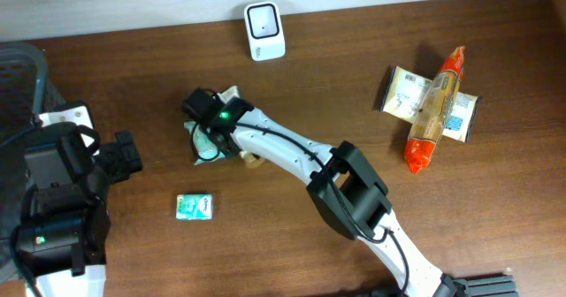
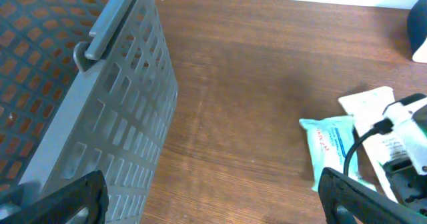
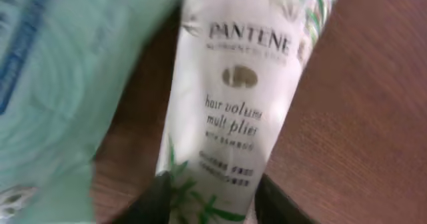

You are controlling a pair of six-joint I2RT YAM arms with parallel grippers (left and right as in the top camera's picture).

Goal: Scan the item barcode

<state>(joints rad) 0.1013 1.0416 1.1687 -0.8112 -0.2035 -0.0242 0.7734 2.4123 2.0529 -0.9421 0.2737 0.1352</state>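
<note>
right fingers (image 3: 152,201) set close astride the lower end of the white pantene sachet (image 3: 233,104), actual pinch not certain through the blur, likely to lift it off the tabletop (image 1: 354,67) beside the teal pack (image 3: 60,84) toward the scanner (image 1: 264,30); left fingers (image 2: 80,197) spread wide, idle.

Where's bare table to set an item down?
Free: between scanner and snacks, and the corner below the snacks. Crowded: around the right gripper, and left by the basket.
</note>
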